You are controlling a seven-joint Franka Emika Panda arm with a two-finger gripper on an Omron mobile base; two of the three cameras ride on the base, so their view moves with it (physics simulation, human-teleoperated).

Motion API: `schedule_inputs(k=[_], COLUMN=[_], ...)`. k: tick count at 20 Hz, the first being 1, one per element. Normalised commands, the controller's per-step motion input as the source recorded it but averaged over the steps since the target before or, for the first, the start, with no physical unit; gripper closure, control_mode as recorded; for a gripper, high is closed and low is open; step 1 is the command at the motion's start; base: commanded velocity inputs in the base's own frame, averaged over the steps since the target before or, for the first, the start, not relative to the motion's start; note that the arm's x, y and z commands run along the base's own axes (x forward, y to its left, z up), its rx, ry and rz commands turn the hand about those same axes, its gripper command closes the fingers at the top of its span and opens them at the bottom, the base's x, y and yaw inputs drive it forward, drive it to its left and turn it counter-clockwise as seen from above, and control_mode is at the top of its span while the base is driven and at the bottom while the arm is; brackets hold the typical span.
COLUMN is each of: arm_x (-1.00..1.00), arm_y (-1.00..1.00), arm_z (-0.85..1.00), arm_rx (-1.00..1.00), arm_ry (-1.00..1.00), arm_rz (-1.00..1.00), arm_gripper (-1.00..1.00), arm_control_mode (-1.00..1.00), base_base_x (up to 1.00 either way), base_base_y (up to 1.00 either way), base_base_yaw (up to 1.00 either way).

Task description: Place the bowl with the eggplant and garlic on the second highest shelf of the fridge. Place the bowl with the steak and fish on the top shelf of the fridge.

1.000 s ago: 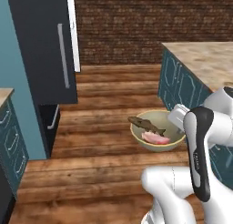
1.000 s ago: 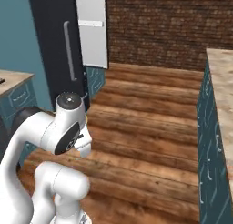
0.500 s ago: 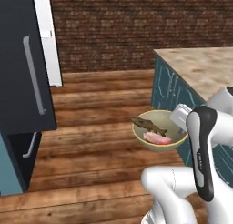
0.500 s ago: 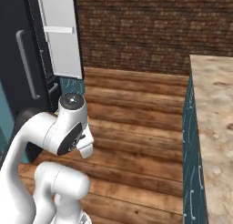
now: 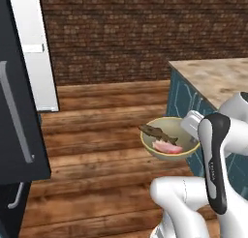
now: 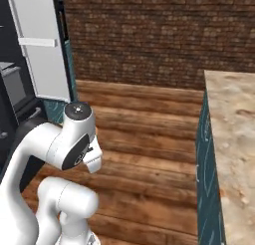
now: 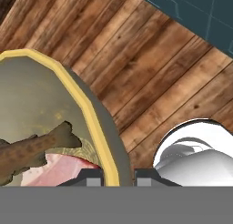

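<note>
My claw (image 7: 118, 175) is clamping the yellow rim of the bowl (image 5: 162, 135), one fingertip (image 7: 91, 176) inside the wall and the other outside it, so the jaws are standing only a rim's thickness apart. I'm holding the bowl up in the air over the wooden floor (image 5: 106, 130), not resting it on anything.

The fish (image 5: 157, 132) is lying across the inside of the bowl, its tail fin pointing toward my claw in the hand view. The steak (image 5: 167, 147) is sitting under and beside the fish, touching it, closest to the rim I'm gripping.

The bowl is hanging well clear of the teal cabinet (image 5: 186, 99) that is carrying the speckled counter (image 5: 213, 75), on the side facing the open floor.

The fridge (image 5: 17, 121) is standing well apart from the bowl, across the floor, with its dark door and silver handle (image 5: 17, 116) showing at the edge of the left base view. Its open white door (image 6: 42, 45) with bins is showing in the right base view. A brick wall (image 5: 145, 34) is running behind the bowl and counter.
</note>
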Motion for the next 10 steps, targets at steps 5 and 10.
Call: schedule_inputs(k=[5,10], arm_x=[0.00,0.00], arm_y=[0.00,0.00], arm_z=[0.00,0.00], arm_rx=[0.00,0.00], arm_ry=[0.00,0.00], arm_rz=[0.00,0.00], arm_gripper=[1.00,1.00], arm_control_mode=[1.00,1.00], base_base_x=[1.00,1.00], base_base_y=[-0.37,-0.44], base_base_yaw=[-0.05,-0.05])
